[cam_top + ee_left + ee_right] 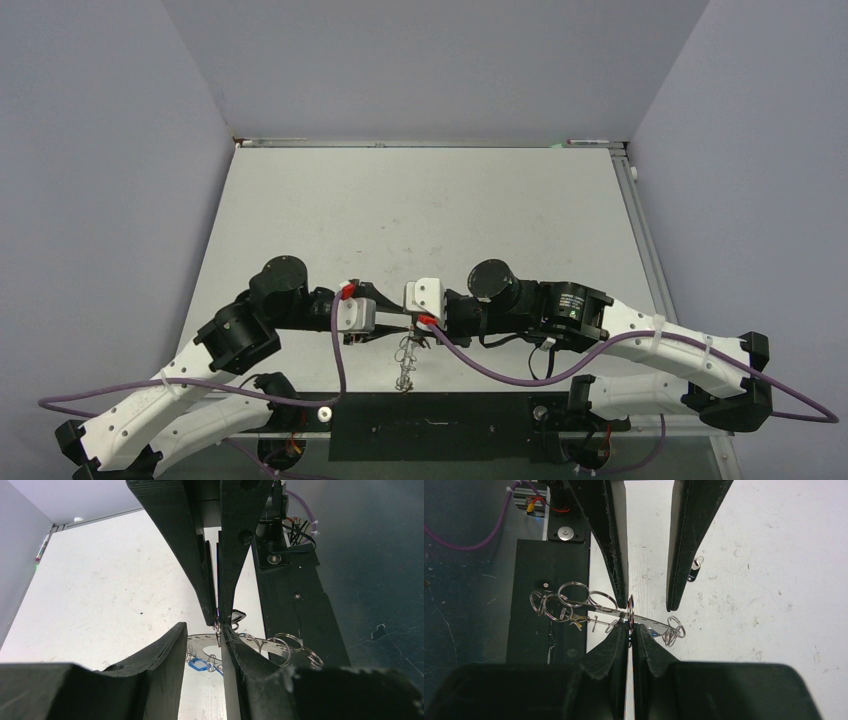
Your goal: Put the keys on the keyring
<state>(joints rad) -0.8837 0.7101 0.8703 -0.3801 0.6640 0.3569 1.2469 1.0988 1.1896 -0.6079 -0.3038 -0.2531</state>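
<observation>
Top external view: we find both arms meeting over the near part of the surface (420, 220), with the keyring (406, 352) suspended between their tips, clear of the surface. A short cluster of metal hangs beneath the keyring; we cannot resolve from here what it consists of.

Right wrist view: the right gripper (630, 629) has its jaws pressed together, pinching the keyring at its rim, where one wire loop stands up just at the pinch. The flat ring lies nearly edge-on, with wire loops (572, 596) fanned out to one side of the pinch and a smaller bunch at the opposite end. The fingers of the other arm come down on either side of the keyring with a plain gap between them. A small silver piece (694, 570) lies on the surface, well apart from the keyring; we cannot confirm what it is.

Left wrist view: the left gripper (202, 632) has its jaws spread, standing astride the keyring without visibly closing on it. A blue key head (197, 664) shows just under the keyring; whether it is threaded on a loop we cannot tell. Seen from here, the black mounting plate (295, 595) lies behind the keyring's loops.
</observation>
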